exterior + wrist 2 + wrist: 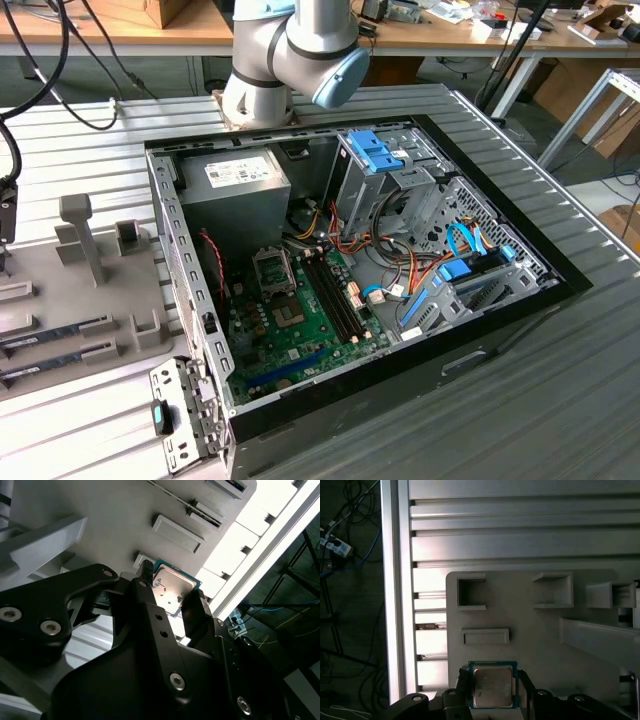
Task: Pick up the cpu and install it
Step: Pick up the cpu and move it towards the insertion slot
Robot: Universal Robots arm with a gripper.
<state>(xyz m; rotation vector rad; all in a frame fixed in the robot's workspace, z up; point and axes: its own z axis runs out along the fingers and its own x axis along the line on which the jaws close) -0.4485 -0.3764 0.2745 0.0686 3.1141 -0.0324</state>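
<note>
Ribbed aluminium tabletop (520,545) under a grey parts tray (540,635): above the tray's near edge the cpu (492,686) is held metal face up. The gripper (492,692) clasps it with black fingers (195,607) on opposite edges, probably to spare its underside. It is lifted off the tray. Well apart, the open computer case (560,285) lies with its motherboard (300,330) facing upward.

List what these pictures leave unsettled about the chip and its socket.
- Small square silvery-topped cpu: its underside, hidden by the black gripper in both wrist views.
- Dark metal-framed socket on the green motherboard, exterior view: too small to tell whether open or empty.
</note>
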